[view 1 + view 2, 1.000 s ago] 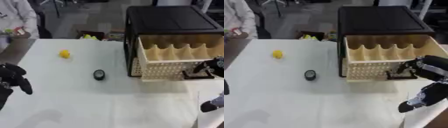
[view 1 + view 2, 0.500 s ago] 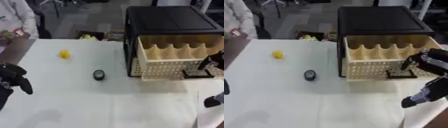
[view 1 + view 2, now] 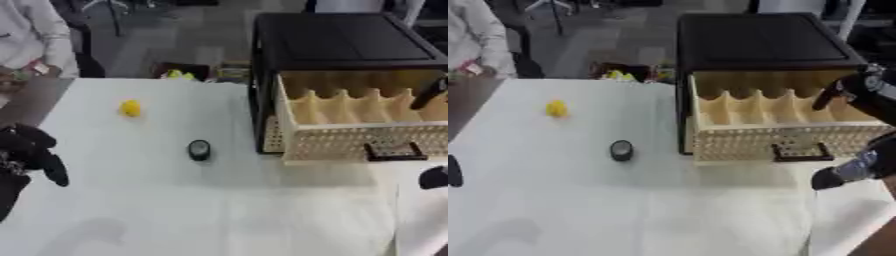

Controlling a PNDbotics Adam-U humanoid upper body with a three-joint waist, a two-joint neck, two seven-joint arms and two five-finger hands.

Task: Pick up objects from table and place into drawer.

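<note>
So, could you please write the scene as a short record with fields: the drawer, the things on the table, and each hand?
drawer: pulled open, pale, with dividers inside and a dark handle on its front
cabinet: black, at the far right of the table
yellow thing: small, on the table, far left, apart from the rest
dark round thing: on the table, left of the drawer, not touching it
left hand: low at the left edge, fingers open, holding nothing
right hand: above the drawer's right end, a finger pointing down; grip not clear
table: white
</note>
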